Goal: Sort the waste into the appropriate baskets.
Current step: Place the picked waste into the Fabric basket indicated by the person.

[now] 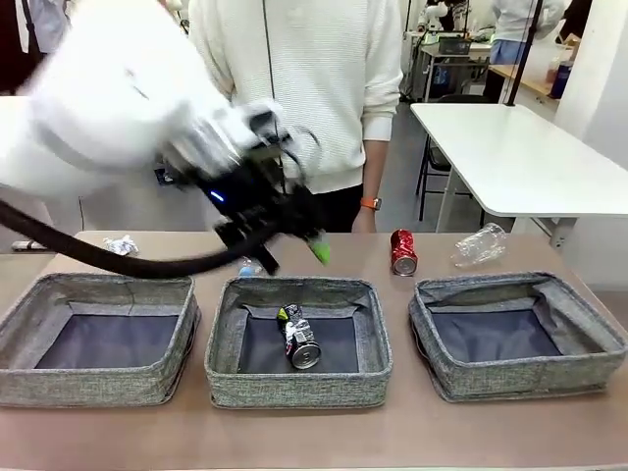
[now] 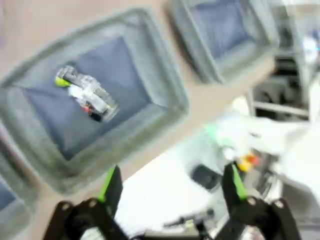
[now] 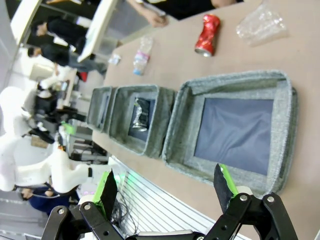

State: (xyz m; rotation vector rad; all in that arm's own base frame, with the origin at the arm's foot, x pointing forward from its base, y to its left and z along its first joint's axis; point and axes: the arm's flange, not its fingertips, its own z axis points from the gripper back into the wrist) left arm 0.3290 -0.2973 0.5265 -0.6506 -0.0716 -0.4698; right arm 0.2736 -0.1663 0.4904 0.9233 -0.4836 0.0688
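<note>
table (image 1: 314, 432) | grey bins in a row: left basket (image 1: 88, 385), middle basket (image 1: 294, 388), right basket (image 1: 530, 378) | left gripper (image 2: 172, 185) released, jaws wide, over middle basket's far rim, blurred | right gripper (image 3: 165, 186) released, nothing held | black-silver can (image 1: 299, 339) lying in middle basket | red can (image 1: 403, 252), crushed clear bottle (image 1: 480, 245), blue-cap bottle (image 3: 141, 55), paper wad (image 1: 121, 245) on table behind baskets

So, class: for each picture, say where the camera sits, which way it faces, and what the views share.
Front: fixed on the robot's side, facing across the table to the person; left arm and left claw show.
Left wrist: above the middle basket, looking down into it; open left claw at the bottom edge.
Right wrist: by the right basket, looking along the row; open right claw at the bottom.
Shared: the can in the middle basket.
</note>
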